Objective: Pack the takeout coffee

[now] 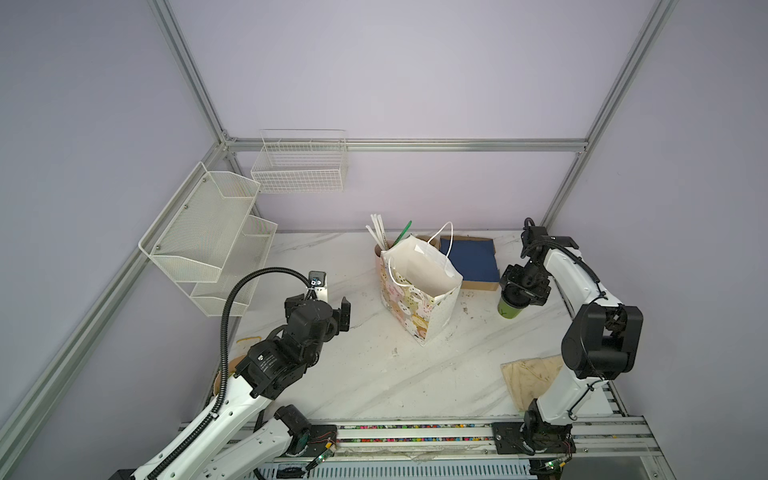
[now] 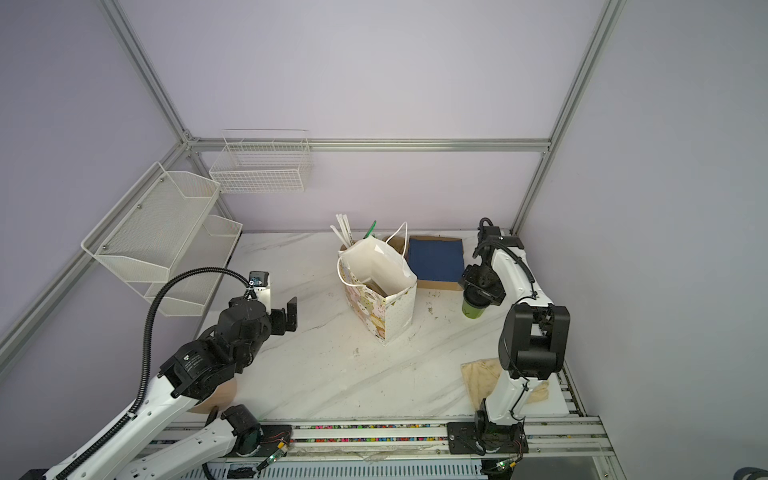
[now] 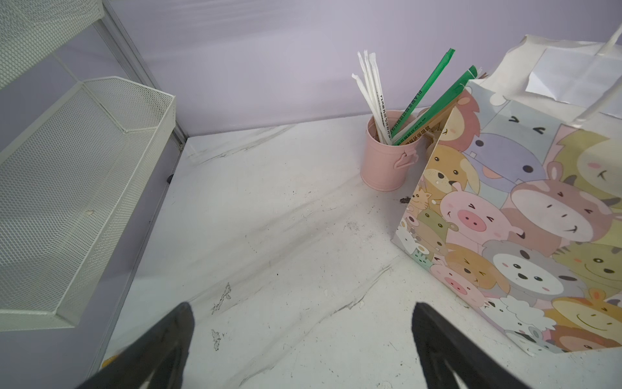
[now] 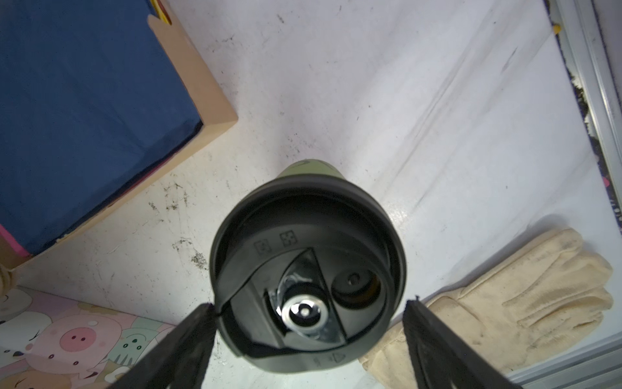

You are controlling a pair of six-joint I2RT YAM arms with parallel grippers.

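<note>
Fingers of the right gripper (image 4: 309,303) straddle the upright takeout coffee (image 4: 303,232) from above, spread wide; pinching or not, I cannot tell. Its paper bag (image 1: 409,309) stands to the left.

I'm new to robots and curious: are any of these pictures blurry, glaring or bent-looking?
In both top views, soft even light, faint shadows, and the frame posts splay outward. In the left wrist view, the left gripper has blurred fingers. In the right wrist view, the takeout coffee lid is sharp, its metal ring glinting.
</note>
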